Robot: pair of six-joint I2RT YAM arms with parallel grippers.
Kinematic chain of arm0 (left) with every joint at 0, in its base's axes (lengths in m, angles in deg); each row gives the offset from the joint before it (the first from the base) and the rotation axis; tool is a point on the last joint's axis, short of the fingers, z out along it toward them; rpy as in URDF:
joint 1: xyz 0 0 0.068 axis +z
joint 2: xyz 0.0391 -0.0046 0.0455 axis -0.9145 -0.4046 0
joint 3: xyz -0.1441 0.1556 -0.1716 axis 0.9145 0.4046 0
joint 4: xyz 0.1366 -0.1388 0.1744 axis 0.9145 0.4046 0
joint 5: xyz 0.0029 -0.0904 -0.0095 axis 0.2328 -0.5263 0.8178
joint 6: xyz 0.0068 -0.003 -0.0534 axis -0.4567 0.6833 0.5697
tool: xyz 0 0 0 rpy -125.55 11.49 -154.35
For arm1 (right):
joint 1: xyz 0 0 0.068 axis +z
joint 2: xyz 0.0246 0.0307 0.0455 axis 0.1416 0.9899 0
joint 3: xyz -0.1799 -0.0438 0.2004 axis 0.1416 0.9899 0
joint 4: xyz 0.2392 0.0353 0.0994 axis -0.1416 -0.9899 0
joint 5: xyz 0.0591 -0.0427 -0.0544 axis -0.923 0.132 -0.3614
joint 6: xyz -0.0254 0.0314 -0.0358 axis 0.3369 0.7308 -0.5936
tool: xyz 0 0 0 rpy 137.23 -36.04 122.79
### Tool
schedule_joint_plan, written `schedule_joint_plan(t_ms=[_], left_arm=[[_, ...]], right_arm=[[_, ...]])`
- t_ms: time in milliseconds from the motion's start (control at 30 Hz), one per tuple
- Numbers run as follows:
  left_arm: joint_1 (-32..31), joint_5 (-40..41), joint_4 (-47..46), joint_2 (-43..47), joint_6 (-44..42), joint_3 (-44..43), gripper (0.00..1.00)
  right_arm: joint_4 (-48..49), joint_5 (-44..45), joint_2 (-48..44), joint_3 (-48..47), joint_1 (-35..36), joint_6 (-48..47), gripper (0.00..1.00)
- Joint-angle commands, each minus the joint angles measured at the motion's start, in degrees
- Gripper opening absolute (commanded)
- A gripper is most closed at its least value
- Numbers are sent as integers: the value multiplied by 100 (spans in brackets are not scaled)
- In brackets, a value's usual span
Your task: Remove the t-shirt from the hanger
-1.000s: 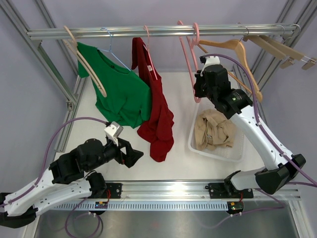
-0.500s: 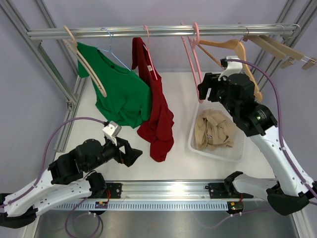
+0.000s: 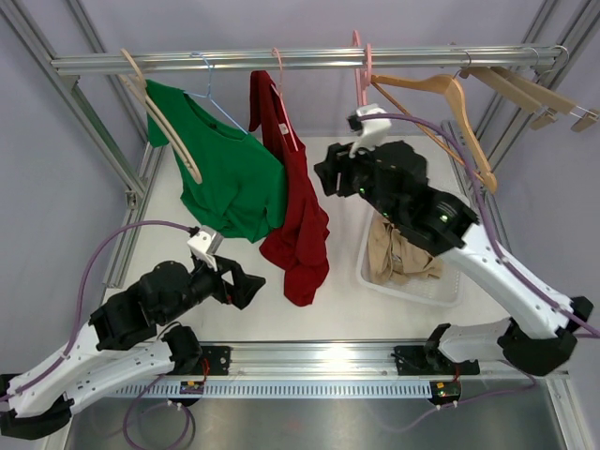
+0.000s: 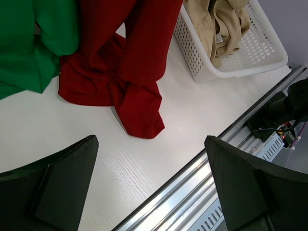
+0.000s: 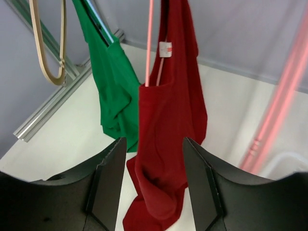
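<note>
Right claw [image 5: 151,144] spread, empty, faced red t-shirt [image 5: 168,110]; you needed pinch on shoulder cloth beside pink hanger [image 5: 149,43], not wire. Left claw [image 4: 149,144] spread, well above desk [image 4: 192,110].

Beige garment [image 3: 398,262]: partly hidden behind right arm [image 3: 492,262]. Pink hanger [image 5: 274,96]: blurred. Red t-shirt [image 4: 130,48]: top cut off, left wrist view.

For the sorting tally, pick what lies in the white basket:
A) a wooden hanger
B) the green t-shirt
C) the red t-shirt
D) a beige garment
D: a crumpled beige garment lies inside the white basket, while the green t-shirt and the red t-shirt hang from the rail.
</note>
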Motion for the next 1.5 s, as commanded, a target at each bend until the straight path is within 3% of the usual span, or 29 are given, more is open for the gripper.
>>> schedule_joint_plan(t_ms=[0, 333, 567, 767, 900, 967, 1067, 1333, 1467], left_arm=[[41, 249, -161, 216, -51, -9, 99], [94, 188, -170, 366, -16, 0, 99], [146, 144, -179, 348, -8, -9, 99], [164, 214, -257, 322, 247, -44, 99], [164, 364, -354, 155, 432, -201, 99], [164, 442, -468, -47, 467, -368, 99], [164, 557, -757, -389, 546, -527, 97], [164, 970, -2155, -1022, 915, -457, 94], [164, 988, -2657, -1435, 723, -1008, 91]], right_arm=[[517, 79, 654, -300, 198, -111, 60], [509, 421, 1579, -732, 269, -199, 61], [606, 623, 1711, -662, 269, -286, 46], [720, 799, 1974, -635, 269, -523, 45], [974, 852, 1931, -530, 269, -559, 15], [1228, 852, 1756, -408, 269, -594, 6], [1458, 852, 1519, -284, 269, -629, 0], [2319, 1036, 1044, -3, 304, -813, 0], [2688, 1151, 771, 461, 374, -831, 0]])
